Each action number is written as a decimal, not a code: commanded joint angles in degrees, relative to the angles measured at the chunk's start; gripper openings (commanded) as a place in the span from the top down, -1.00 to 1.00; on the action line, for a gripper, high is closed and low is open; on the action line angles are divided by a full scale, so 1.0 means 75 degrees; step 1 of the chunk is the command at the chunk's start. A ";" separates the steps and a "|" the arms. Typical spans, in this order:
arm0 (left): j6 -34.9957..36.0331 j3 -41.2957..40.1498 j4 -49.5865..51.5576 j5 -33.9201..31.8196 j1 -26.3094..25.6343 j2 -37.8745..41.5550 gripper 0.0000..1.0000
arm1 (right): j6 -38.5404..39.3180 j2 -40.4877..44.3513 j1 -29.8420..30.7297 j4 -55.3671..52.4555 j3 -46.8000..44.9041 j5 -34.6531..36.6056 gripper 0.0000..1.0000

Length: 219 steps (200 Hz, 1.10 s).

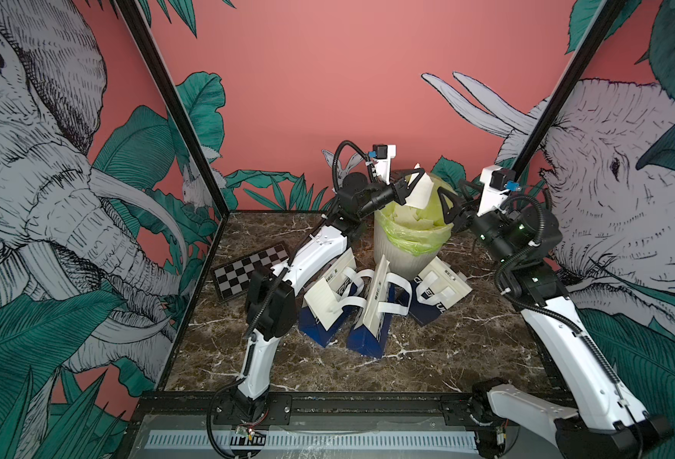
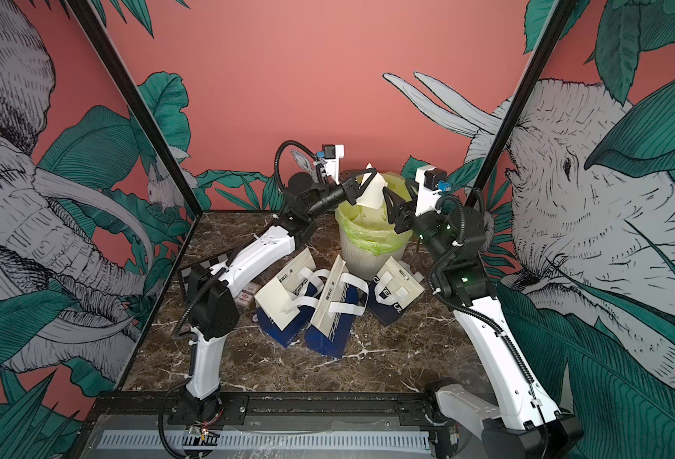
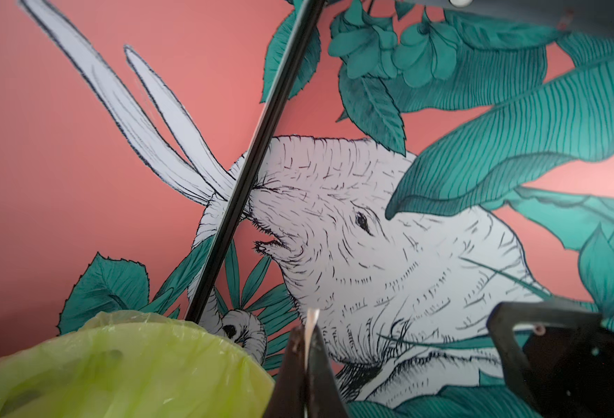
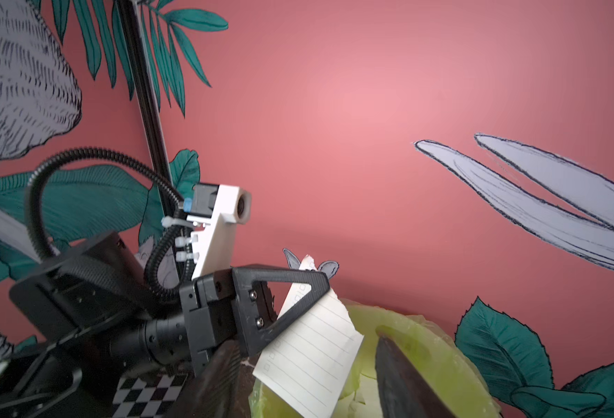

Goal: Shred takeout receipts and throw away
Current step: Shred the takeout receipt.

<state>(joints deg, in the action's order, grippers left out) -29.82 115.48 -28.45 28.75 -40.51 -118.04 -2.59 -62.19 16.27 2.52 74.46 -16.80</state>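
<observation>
In both top views, we see the left claw [image 1: 417, 177] clamped on a takeout receipt [image 1: 421, 194] above the green-lined bin [image 1: 401, 258], the right claw [image 1: 444, 206] open just beside it. Left wrist view: the receipt's edge [image 3: 312, 318] pokes from the shut claw [image 3: 307, 338]. Right wrist view: the lined receipt [image 4: 312, 354] hangs from the left claw [image 4: 320, 289].

Table [image 1: 328, 369], as I read it in both top views.
- Rear centre: bin [image 1: 403, 258], with scraps [image 1: 411, 220] inside.
- Close before the bin, in a row: left bag [image 1: 328, 302], middle bag [image 1: 375, 314], right bag [image 1: 435, 294].
- Left of the bags, partly under my left arm: chessboard [image 1: 244, 270].
- Over the bin's mouth: receipt [image 1: 419, 190], gripped in my left pincer [image 1: 409, 184], which reaches in from the left.
- Just right of the receipt, above the bin's right rim: my right pincer [image 1: 445, 206].
</observation>
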 commanded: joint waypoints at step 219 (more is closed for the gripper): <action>0.2159 0.0618 0.0678 0.3049 -0.0001 0.0781 1.00 | 0.1617 -0.1114 -0.0577 -0.1768 0.1583 -0.2881 0.70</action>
<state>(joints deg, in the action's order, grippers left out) -13.65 117.34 -23.07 50.35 -40.51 -112.49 9.04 -70.52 12.21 -12.49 85.21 -36.36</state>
